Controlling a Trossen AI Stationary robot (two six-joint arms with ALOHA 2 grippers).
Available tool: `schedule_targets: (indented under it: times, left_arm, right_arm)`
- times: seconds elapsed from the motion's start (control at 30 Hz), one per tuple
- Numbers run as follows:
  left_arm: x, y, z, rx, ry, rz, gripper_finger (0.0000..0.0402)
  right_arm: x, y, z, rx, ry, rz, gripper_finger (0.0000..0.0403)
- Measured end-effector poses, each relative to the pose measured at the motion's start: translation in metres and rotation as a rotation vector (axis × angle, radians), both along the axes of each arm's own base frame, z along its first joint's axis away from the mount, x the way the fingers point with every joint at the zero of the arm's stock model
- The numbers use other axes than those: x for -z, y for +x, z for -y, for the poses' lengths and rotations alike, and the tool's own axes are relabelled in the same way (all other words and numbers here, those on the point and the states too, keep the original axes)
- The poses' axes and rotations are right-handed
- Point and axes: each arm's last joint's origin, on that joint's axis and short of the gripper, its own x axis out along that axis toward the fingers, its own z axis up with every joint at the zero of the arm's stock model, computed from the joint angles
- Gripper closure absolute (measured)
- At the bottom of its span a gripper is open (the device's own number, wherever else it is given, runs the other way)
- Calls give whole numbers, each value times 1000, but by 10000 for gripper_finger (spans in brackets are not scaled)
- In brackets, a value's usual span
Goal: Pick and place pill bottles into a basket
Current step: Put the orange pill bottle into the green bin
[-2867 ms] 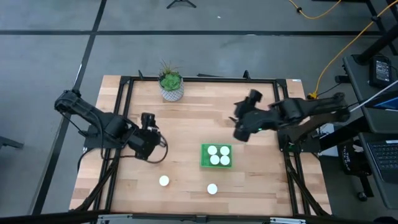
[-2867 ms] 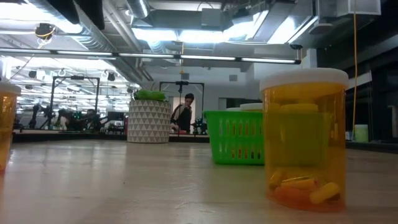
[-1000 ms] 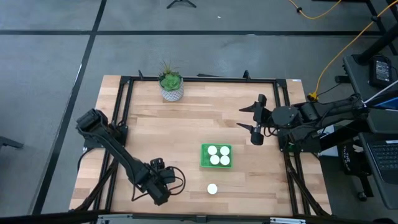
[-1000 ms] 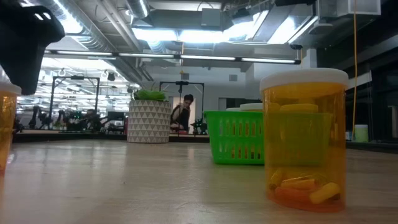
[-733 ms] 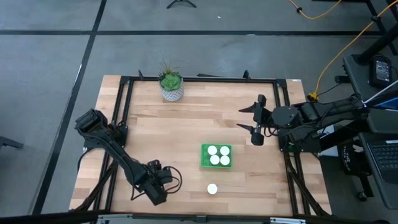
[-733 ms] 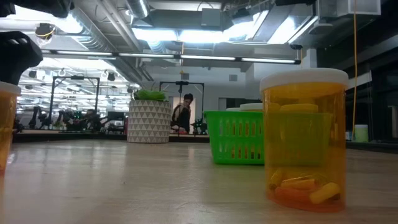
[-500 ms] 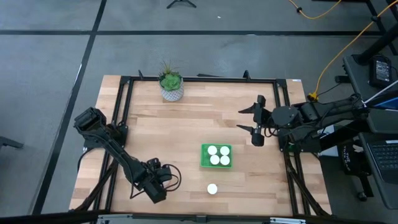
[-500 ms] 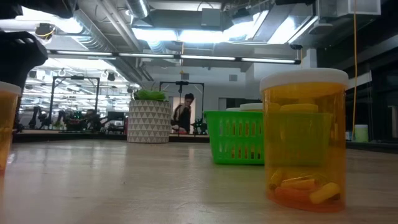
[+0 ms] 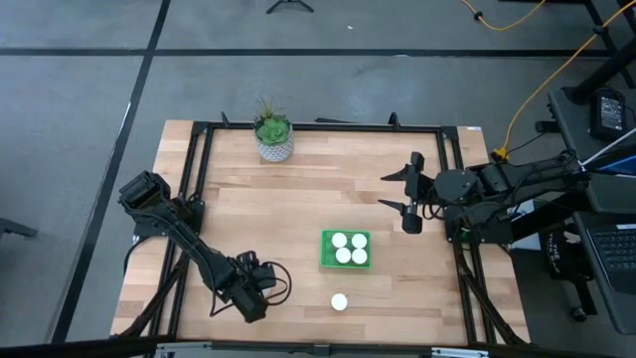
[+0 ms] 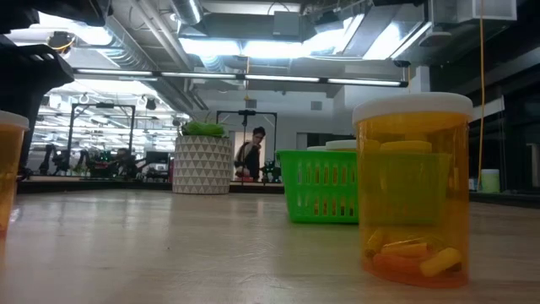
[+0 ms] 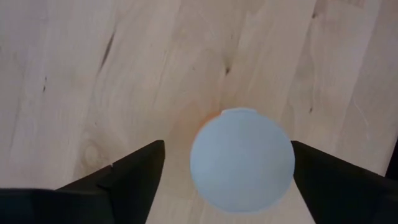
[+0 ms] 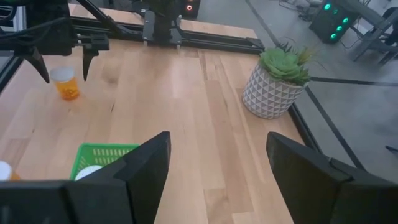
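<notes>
One pill bottle stands upright near the table's front left; its white cap [image 11: 241, 160] shows low in the middle of the left wrist view and its orange body [image 12: 66, 84] shows in the right wrist view. My left gripper [image 9: 258, 287] points down over it, open, one finger on either side of the cap, apart from it. A second bottle [image 9: 339, 301] stands at the front middle, and looms large in the low view [image 10: 413, 186]. The green basket [image 9: 328, 261] holds several bottles, white caps up. My right gripper [image 9: 386, 189] hangs open and empty at the right, over the table.
A green plant in a white pot [image 9: 273, 136] stands at the far edge, left of the middle. A black frame rail [image 9: 318, 127] runs round the table top. Bare wood lies between the basket and the plant. A person [image 10: 251, 152] shows far off in the room.
My left gripper has come down a long way over the front-left bottle and stays open around it. The bottle has kept its place.
</notes>
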Motion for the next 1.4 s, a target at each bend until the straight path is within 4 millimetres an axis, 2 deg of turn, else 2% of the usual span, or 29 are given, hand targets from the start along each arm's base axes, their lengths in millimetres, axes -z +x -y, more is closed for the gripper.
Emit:
schedule_targets:
  times: [0.57, 0.83, 1.03, 1.2, 1.4]
  left_arm:
    - [0, 3, -3, -4, 5, 1, 197]
    - [0, 4, -4, 21, 22, 5, 185]
    - [0, 10, -12, 42, 31, -3, 198]
    - [-4, 16, -23, 81, 50, 2, 190]
    - [-19, 25, -45, 107, 82, 42, 195]
  right_arm:
    - [0, 0, 0, -8, -18, -3, 136]
    - [0, 0, 0, -7, -15, -3, 136]
    - [0, 0, 0, -7, -16, -3, 136]
    - [0, 0, 0, -7, -17, -6, 136]
    - [0, 0, 0, -7, -17, -8, 136]
